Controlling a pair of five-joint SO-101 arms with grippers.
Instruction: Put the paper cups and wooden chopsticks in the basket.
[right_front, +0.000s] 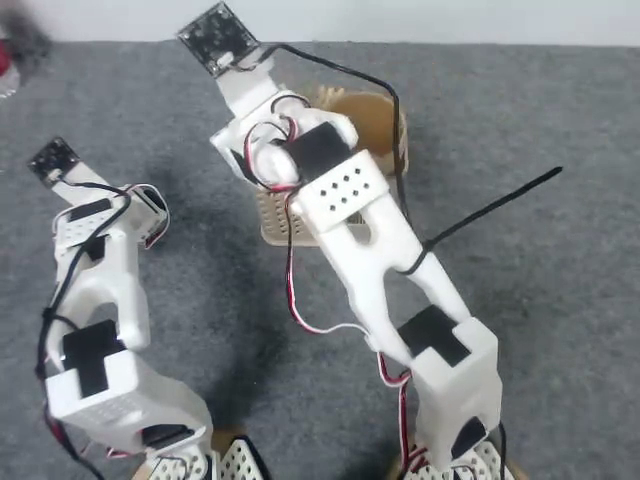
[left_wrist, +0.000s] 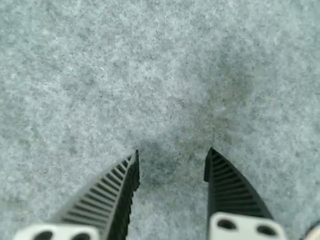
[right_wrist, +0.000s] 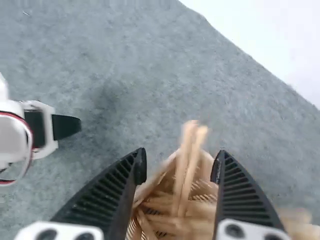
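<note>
The grey bench (right_front: 560, 330) carries a plastic basket (right_front: 388, 118) beneath the right gripper (right_wrist: 178, 162), whose fingers spread either side of blurred wooden chopsticks (right_wrist: 190, 150) rising from the basket, while the left gripper (left_wrist: 172, 162), fingers likewise spread, hangs over the bench.

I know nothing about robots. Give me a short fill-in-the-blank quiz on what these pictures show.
1. ____ white arms stand over the grey mat.
2. The wooden chopsticks are between the right arm's jaws, above the plastic ____.
3. The left arm's jaws hold ____.
4. Both pairs of jaws are ____.
Missing words: two; basket; nothing; open.
</note>
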